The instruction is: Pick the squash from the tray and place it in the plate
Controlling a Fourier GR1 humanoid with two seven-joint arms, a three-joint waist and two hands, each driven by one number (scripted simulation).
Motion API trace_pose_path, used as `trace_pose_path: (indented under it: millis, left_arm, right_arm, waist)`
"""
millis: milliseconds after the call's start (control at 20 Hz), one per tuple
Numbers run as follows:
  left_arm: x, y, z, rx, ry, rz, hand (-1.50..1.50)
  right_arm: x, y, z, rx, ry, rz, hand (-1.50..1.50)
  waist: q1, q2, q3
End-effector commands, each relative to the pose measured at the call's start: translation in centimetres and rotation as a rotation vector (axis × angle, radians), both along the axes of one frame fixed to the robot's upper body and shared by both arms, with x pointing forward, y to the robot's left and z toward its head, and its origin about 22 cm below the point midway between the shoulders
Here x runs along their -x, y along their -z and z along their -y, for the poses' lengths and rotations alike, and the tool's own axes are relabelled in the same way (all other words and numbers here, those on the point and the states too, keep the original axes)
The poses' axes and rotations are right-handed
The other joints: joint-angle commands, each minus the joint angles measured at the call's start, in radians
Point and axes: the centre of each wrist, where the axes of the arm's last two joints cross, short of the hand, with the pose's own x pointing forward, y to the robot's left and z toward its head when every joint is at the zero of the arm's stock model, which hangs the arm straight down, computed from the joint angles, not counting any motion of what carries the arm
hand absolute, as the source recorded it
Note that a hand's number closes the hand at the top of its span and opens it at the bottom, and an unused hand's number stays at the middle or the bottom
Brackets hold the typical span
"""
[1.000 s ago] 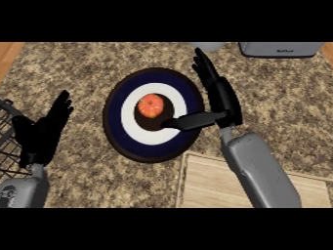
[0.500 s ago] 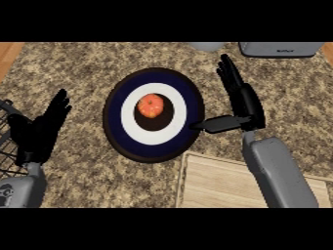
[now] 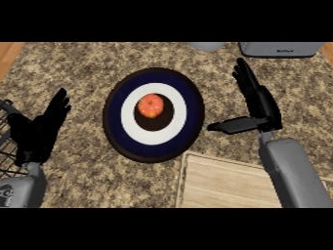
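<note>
Small orange squash (image 3: 151,105) at centre of dark-blue-and-white ringed plate (image 3: 129,141); pale wooden tray (image 3: 219,183) just beside plate

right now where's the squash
In the head view the squash sits at the centre of the plate, mid-counter, with the open right robot hand off to its right.

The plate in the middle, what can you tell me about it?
The plate is round, with a dark navy outer band, a white ring and a dark centre, like a target. It lies flat on the speckled counter, just above the wooden tray. A small orange squash sits in its centre. Neither hand touches it.
</note>
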Motion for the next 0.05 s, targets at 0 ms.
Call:
trace_pose_path:
  millis: [0]
  left_arm:
    - [-0.53, -0.48, -1.10, 0.004, -0.007, -0.004, 0.00]
  right_arm:
    - [0.56, 2.33, -0.31, 0.034, 0.006, -0.009, -1.50]
  waist:
    - [0.001, 0.000, 0.000]
